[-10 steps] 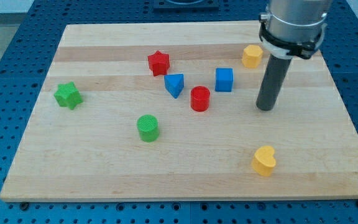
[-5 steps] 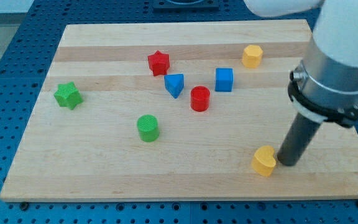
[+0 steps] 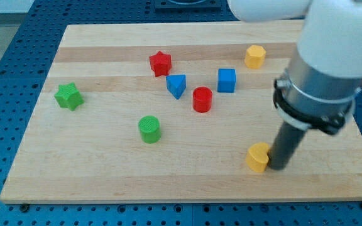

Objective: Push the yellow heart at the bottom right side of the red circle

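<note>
The yellow heart (image 3: 257, 157) lies near the board's bottom right. My tip (image 3: 278, 166) stands right against the heart's right side, touching it. The red circle (image 3: 202, 99) sits near the board's middle, up and to the left of the heart, well apart from it. The rod and the arm above it hide part of the board's right side.
A blue triangle (image 3: 176, 85) lies just left of the red circle and a blue cube (image 3: 227, 80) just to its upper right. A red star (image 3: 160, 63), a yellow hexagon (image 3: 254, 56), a green circle (image 3: 149, 129) and a green star (image 3: 68, 96) lie further off on the wooden board (image 3: 93, 169).
My tip has moved from the board's right middle down to the yellow heart and then left. The heart has slid a little to the left and up.
</note>
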{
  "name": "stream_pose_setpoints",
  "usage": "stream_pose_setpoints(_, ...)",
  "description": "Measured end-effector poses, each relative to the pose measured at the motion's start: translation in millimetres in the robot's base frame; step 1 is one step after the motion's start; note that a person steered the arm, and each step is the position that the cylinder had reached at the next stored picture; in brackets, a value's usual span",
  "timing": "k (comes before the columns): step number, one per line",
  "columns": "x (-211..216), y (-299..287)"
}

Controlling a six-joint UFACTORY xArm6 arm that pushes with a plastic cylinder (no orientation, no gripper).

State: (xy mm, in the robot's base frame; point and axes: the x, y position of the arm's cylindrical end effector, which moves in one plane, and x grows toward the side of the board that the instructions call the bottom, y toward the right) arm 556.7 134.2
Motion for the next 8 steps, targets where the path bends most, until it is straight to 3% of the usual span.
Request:
stream_pose_setpoints(1,-23.5,-10.5)
stream_pose_setpoints(4,-30.1,-20.8)
stream_pose_setpoints(7,-53.8,79.4)
stream_pose_setpoints(8,-54.2,75.0)
